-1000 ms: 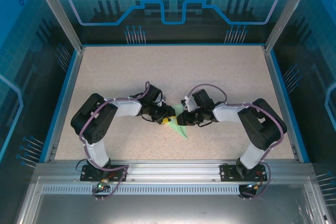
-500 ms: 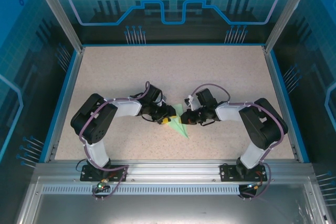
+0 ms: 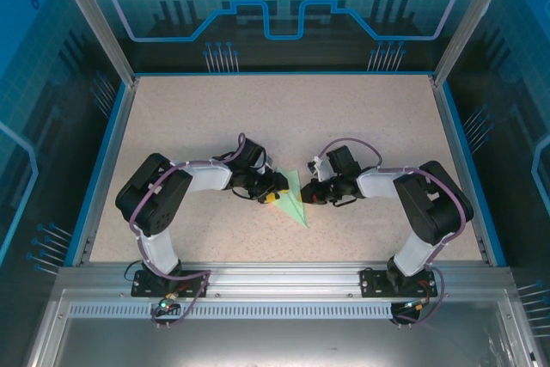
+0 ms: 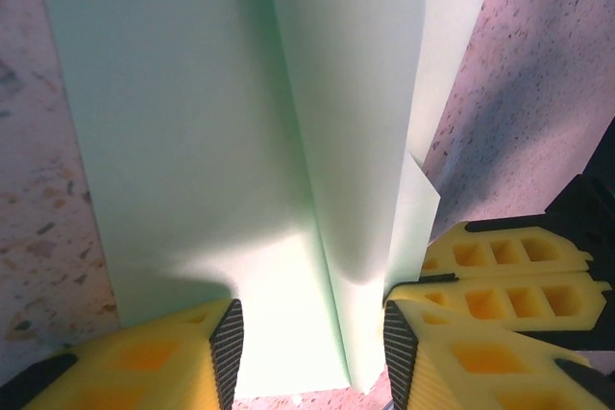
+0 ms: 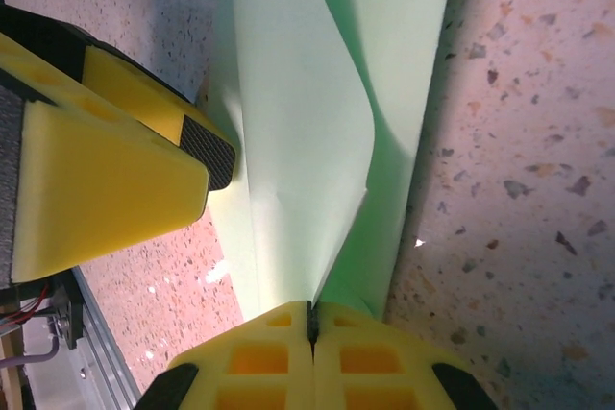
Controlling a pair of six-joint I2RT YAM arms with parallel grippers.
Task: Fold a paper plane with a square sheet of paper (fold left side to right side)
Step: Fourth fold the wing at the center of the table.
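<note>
The pale green sheet of paper (image 3: 296,204) lies mid-table, folded into a narrow plane-like wedge with its tip toward the near edge. My left gripper (image 3: 277,193) is at its left side. In the left wrist view the left gripper (image 4: 312,352) is open, its two yellow fingers (image 4: 163,357) straddling the flat paper (image 4: 192,141) and a raised fold. My right gripper (image 3: 308,196) is at the paper's right side. In the right wrist view the right gripper (image 5: 310,319) is shut on a lifted flap of the paper (image 5: 298,93), with the left gripper's finger (image 5: 106,180) close beside it.
The speckled beige table (image 3: 284,118) has a raised blue rim (image 3: 105,165) on three sides. A metal rail (image 3: 275,277) carrying both arm bases runs along the near edge. Both arms bend inward, their wrists almost meeting over the paper.
My right gripper has closed on the paper's flap and drawn a little to the right, so more of the green wedge shows between the grippers. The left gripper stayed put, opening slightly.
</note>
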